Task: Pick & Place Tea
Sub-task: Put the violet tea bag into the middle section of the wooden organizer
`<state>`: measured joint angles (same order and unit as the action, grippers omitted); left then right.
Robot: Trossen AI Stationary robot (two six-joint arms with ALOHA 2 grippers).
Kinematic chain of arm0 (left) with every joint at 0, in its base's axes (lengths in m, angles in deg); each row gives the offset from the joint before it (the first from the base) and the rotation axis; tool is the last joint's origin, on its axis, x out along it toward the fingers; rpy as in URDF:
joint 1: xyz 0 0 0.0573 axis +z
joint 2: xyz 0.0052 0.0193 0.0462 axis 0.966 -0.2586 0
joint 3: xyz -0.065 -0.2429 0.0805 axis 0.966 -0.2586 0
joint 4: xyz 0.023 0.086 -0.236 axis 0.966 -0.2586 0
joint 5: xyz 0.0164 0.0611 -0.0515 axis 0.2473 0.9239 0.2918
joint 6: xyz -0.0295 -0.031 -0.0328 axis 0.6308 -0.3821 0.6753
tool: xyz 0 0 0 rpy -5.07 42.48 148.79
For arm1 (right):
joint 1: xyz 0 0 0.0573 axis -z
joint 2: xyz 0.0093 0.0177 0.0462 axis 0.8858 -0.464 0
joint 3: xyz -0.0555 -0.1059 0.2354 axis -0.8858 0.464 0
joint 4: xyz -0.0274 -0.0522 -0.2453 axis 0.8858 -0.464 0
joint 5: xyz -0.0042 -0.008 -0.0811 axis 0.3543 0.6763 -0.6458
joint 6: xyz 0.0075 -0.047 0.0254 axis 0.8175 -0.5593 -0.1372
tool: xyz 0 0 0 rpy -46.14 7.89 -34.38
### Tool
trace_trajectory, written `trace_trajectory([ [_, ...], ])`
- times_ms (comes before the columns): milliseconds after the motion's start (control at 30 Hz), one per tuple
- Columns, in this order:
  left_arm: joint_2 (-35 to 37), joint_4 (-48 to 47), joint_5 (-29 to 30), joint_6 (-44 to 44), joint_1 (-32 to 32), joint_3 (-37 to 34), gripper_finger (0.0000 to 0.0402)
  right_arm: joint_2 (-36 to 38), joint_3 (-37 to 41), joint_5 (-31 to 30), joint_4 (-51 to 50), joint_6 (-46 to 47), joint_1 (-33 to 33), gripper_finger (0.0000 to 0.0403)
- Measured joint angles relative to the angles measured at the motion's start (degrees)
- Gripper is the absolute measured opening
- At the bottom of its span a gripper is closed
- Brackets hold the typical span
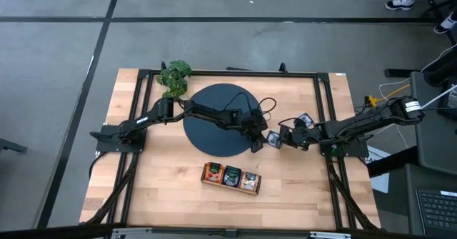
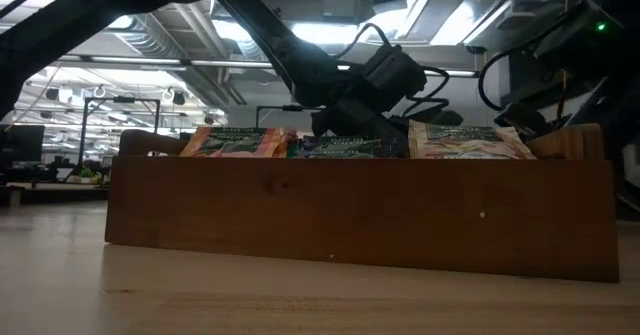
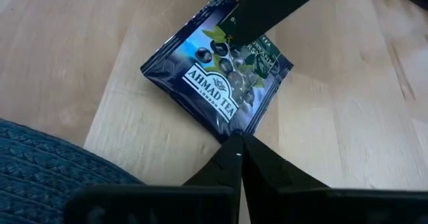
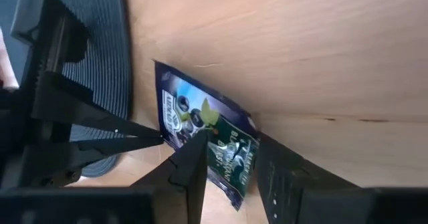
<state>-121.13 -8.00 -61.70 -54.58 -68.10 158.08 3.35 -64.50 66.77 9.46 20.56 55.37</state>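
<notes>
Pale wood makes up the desk point(image 1: 164, 189), with a round dark mat point(image 1: 214, 110) at its middle, a green plant point(image 1: 175, 76) at the mat's far edge and a brown compartment tray point(image 1: 230, 177) near the front, already holding orange, dark and pale sachets. Both arms meet just off the mat's right edge over one dark blue tea sachet point(image 3: 217, 83), which lies flat on the bare wood beside the mat. The right pincer point(image 4: 231, 160) appears to have its fingers either side of one corner of the sachet, not yet pinching it as far as I can judge; the left pincer point(image 3: 239, 142) has its tips pressed together, touching the opposite corner. My reading is that the left tips pin or nudge the packet while the right takes hold, so the right should close firmly before lifting and the left should back off cleanly. Another sachet point(image 1: 304, 118) lies close behind the right arm, and the two arms crowd each other.
</notes>
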Motion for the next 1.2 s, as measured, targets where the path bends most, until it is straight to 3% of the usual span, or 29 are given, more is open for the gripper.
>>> trace_trajectory([
  [167,0.0,0.03,-0.11,0.16,0.02,0.01,0.0002,-1.28,0.11,0.15,2.01,-1.87,0.0,0.0088],
  [367,0.65,-0.82,-2.03,-1.68,0.19,-0.03,0.0005,-1.37,0.22,0.63,1.94,-2.2,0.02,0.0009],
  [633,5.74,-12.49,-6.28,-4.88,2.26,-0.56,0.0008,-1.22,-0.79,1.06,2.46,-6.0,0.0,0.0005],
  [833,10.39,-19.55,-5.45,-9.37,4.65,-0.78,0.0007,-1.22,-4.92,3.97,1.05,-17.95,0.02,0.0004],
  [1033,13.24,-21.94,-16.46,-12.71,6.75,-0.59,0.0032,-1.19,-11.84,5.08,-7.36,-29.84,0.02,0.0003],
  [1200,15.5,-30.71,-21.99,-16.54,9.85,-0.58,0.0074,-1.19,-18.24,3.92,-16.07,-36.31,0.01,0.0003],
])
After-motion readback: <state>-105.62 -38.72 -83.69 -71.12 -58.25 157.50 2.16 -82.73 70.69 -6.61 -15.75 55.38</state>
